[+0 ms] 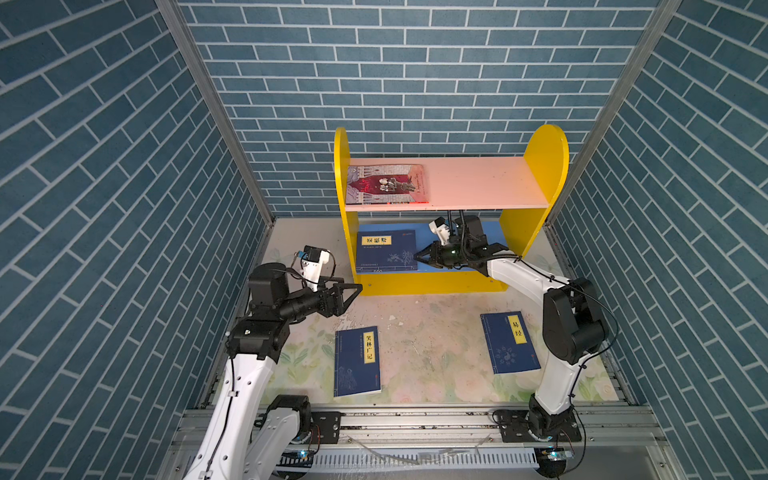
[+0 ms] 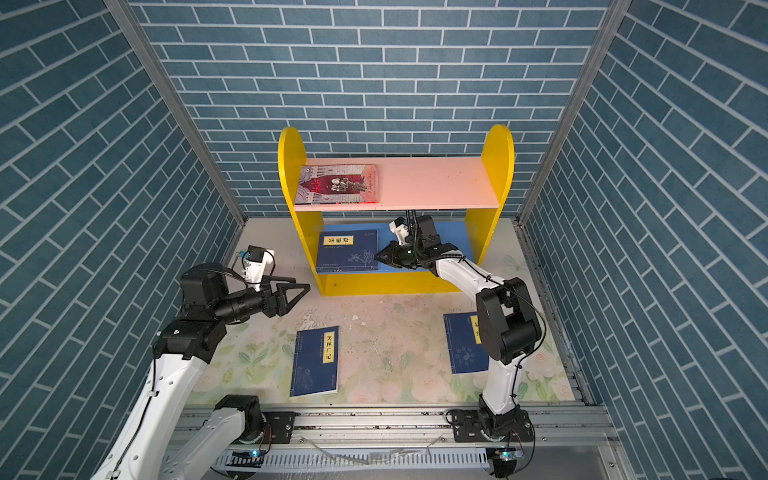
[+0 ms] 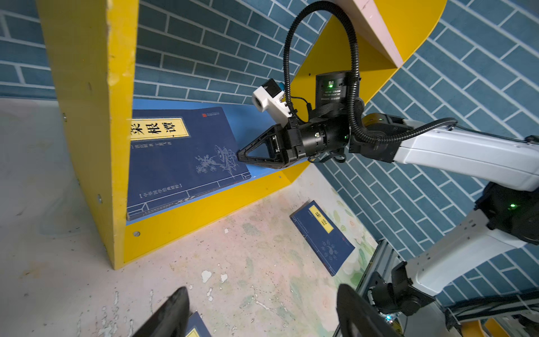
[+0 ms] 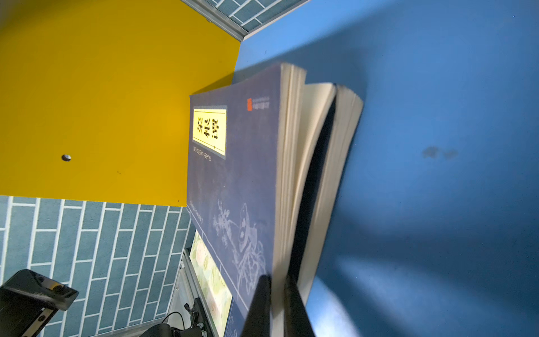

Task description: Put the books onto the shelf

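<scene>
The shelf (image 1: 544, 166) carries the grey-and-red book (image 1: 386, 185) on its pink board (image 1: 478, 183) and the shelved navy book (image 1: 386, 249) flat on its blue board (image 4: 437, 116), long axis along the board, short page edge pinched by the clenched right gripper (image 1: 417, 255), while the spread, empty left gripper (image 1: 356, 289) hangs nearest the loose navy book (image 1: 357, 361).

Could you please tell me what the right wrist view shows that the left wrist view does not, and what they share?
Only the right wrist view shows the shelved navy book edge-on, its pages fanned apart.
Only the left wrist view shows the right arm, the navy book on the table beside it, the pink upper board and the open left gripper.
Both show the shelved book's yellow-labelled cover, the blue lower board, a yellow side panel and the shut right gripper at that book's edge.
</scene>
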{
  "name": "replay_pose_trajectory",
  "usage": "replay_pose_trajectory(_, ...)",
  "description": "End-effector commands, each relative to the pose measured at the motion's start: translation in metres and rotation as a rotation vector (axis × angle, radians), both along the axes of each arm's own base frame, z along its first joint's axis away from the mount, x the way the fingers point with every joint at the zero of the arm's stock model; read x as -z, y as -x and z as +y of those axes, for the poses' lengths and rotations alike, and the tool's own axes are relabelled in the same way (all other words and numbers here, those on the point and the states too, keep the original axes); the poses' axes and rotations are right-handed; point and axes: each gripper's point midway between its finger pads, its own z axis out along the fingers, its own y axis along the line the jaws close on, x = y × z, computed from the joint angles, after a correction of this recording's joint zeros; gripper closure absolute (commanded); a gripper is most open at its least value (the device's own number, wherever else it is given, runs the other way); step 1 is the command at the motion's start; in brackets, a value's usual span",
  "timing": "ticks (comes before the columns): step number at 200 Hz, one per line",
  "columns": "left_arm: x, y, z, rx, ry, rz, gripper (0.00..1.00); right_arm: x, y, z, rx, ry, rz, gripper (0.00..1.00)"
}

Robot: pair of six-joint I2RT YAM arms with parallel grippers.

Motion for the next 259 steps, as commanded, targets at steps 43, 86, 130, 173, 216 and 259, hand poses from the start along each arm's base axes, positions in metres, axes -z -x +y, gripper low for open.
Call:
replay_pose_trajectory(43, 0.015, -0.009, 0.025, -0.107, -0.194, -0.065, 0.2, -0.013, -0.01, 0.006, -0.002, -0.002, -0.076, 0.93)
replay_pose_trajectory(86, 0.019, -0.013, 0.034, -0.139, -0.253, -0.08, 0.2, -0.018, -0.009, 0.0, 0.025, 0.017, -0.111, 0.8)
replay_pose_trajectory(130, 0.025, -0.013, 0.04, -0.179, -0.269, -0.048, 0.2, -0.037, -0.008, -0.012, 0.074, 0.017, -0.175, 0.71)
replay_pose_trajectory(173, 0.037, -0.009, 0.041, -0.186, -0.259, -0.015, 0.2, -0.05, 0.002, -0.024, 0.113, -0.018, -0.197, 0.72)
replay_pose_trajectory(216, 0.061, -0.018, 0.042, -0.202, -0.259, 0.034, 0.2, -0.053, 0.031, -0.027, 0.058, -0.076, -0.163, 0.83)
replay_pose_trajectory(259, 0.079, -0.036, 0.047, -0.213, -0.309, 0.032, 0.23, -0.051, 0.051, -0.022, -0.007, -0.151, -0.113, 0.92)
